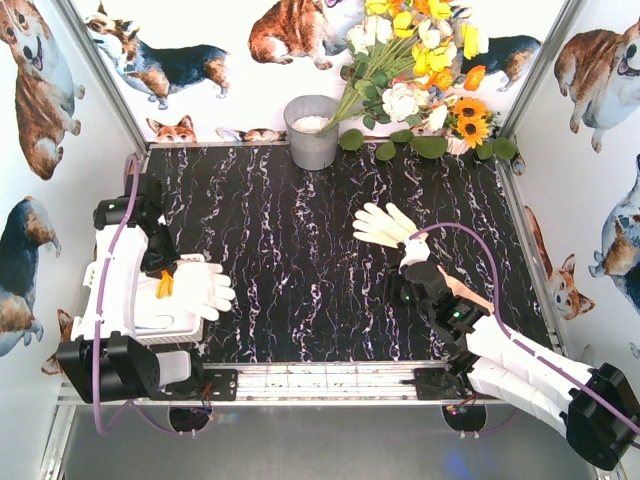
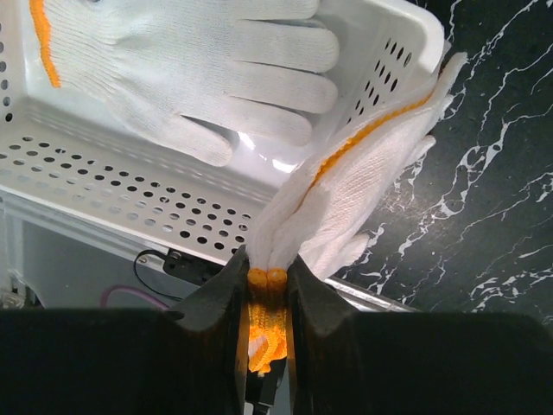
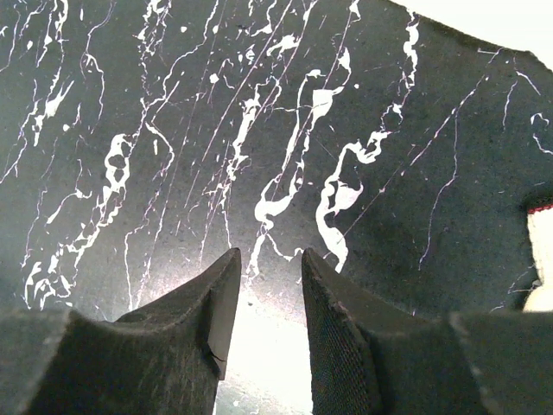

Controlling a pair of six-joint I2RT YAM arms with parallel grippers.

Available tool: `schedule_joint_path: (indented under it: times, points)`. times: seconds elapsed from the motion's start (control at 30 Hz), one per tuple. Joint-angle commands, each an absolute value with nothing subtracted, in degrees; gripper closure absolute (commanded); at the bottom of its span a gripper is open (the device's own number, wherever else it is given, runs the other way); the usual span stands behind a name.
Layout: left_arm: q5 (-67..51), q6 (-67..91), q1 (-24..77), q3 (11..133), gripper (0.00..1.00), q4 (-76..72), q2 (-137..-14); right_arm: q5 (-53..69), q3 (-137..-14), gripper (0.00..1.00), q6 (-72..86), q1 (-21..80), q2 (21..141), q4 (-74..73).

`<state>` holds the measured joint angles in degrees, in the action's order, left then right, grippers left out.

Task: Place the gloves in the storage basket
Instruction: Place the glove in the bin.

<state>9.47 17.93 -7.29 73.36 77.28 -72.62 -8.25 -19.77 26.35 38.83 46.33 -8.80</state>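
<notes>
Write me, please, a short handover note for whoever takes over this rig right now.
Left gripper: jaws shut on the orange cuff of a white glove that drapes over the rim of the storage basket.
Right gripper: jaws open, empty, above the table.
Done: one glove lies in the basket.
Left: release the held glove inside, then fetch the cream glove lying on the table.

Free room is lying open over the middle of the table (image 1: 290, 260). The bucket (image 1: 312, 135) and flowers (image 1: 415, 60) are crowding the far edge; the left arm (image 1: 115, 270) is hanging over the storage basket (image 2: 121, 186).
</notes>
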Motion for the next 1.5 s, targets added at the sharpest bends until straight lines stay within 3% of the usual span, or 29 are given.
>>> schedule_joint_path:
  times: [0.0,0.43,0.77,1.0,1.47]
  points:
    - [6.5,18.4,-10.3,76.3,1.0,77.3,-69.9,-7.8,-20.8,0.62,25.1,38.4,46.3,-7.3]
    - [9.0,19.9,-13.5,79.1,1.0,78.4,-67.1,-7.3,-21.8,0.63,25.2,38.2,46.7,-8.3]
    - [16.0,21.1,-17.6,72.9,1.0,76.7,-66.4,-7.1,-21.7,0.62,24.8,38.1,46.2,-8.5]
    - [14.2,20.0,-22.0,71.0,1.0,73.3,-69.1,-7.3,-21.5,0.63,24.0,37.8,45.3,-9.4]
    - [21.3,18.2,-25.3,69.3,1.0,68.6,-73.4,-7.3,-22.3,0.62,22.5,37.0,44.0,-10.7]
